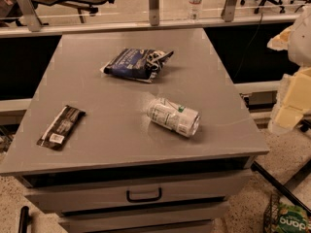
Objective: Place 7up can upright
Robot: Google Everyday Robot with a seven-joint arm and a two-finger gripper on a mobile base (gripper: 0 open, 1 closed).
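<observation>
Gripper is partly in view, and its pale fingers are shown at the right edge; it is open and nothing is seen to be held. On the grey cabinet top [97,101], one dark flat wrapper [60,126] is laid at the left, one dark blue snack bag [136,63] toward the back, and one 7up can [173,117] is left lying on its side right of centre, touched by nothing. One water bottle [195,1] is stood on the ledge behind.
</observation>
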